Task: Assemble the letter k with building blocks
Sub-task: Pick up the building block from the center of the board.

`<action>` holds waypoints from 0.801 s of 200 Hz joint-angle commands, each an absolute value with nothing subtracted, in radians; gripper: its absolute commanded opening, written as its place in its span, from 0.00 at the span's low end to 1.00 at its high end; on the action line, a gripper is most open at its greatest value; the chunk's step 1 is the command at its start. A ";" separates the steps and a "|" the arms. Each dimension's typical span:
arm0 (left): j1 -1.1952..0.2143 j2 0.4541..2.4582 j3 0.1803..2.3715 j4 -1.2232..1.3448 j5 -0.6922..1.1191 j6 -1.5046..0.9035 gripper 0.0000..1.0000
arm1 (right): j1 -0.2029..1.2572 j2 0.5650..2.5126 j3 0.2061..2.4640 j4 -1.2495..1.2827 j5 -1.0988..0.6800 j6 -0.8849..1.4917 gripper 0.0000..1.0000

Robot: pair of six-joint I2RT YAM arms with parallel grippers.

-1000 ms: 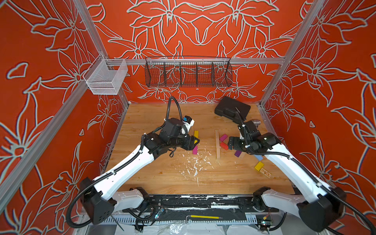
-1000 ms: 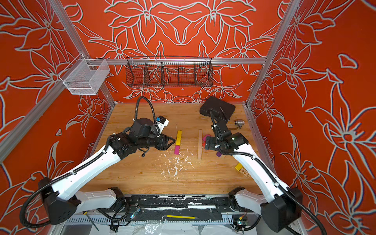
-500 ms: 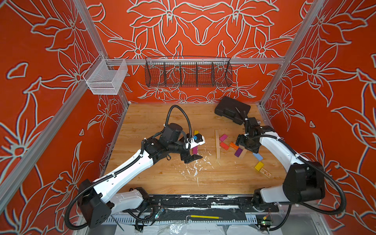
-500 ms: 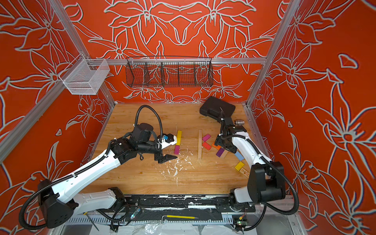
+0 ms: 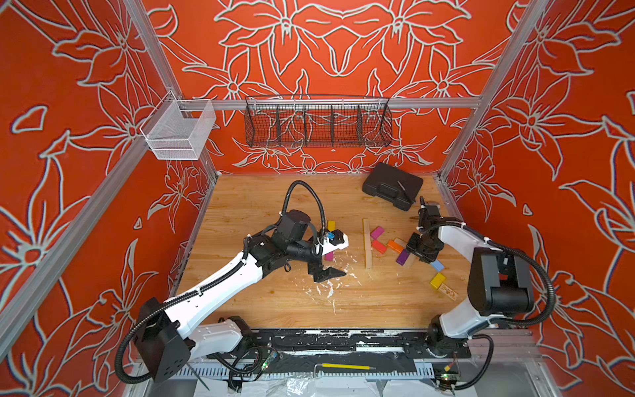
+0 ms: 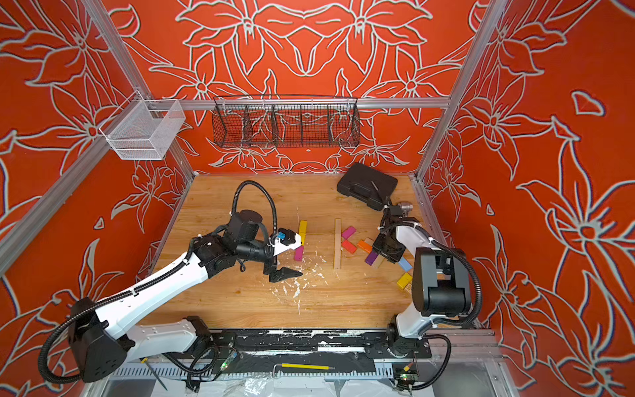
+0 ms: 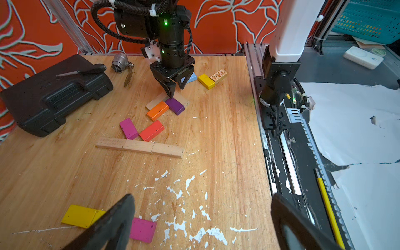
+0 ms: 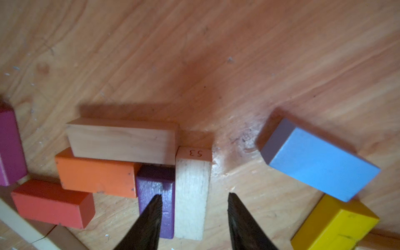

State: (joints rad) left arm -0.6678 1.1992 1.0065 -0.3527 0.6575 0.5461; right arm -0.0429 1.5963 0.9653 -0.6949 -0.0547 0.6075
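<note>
Building blocks lie scattered on the bench as the right pincer hangs low over a cluster of them. Its jaws are apart, astride a plain wooden block stamped 53, with one finger over the purple block lying against it. An orange block and a second plain block abut the pair. Nearby, a straight row of three plain blocks has a magenta block and a red block angled off it. The left pincer stands wide apart, holding nothing.
</note>
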 commanded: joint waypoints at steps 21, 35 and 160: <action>-0.669 1.190 1.011 -0.341 0.689 0.555 0.98 | -0.064 1.627 0.937 -0.661 -0.086 0.605 0.43; -0.669 1.192 1.011 -0.341 0.688 0.554 0.98 | -0.064 1.625 0.932 -0.658 -0.089 0.601 0.41; -0.670 1.181 1.012 -0.351 0.673 0.559 0.98 | -0.068 1.577 0.893 -0.684 -0.038 0.597 0.34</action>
State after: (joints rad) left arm -0.6678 1.1992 1.0065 -0.3527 0.6655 0.5461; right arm -0.0631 1.5864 0.9180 -0.6514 -0.0654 0.6010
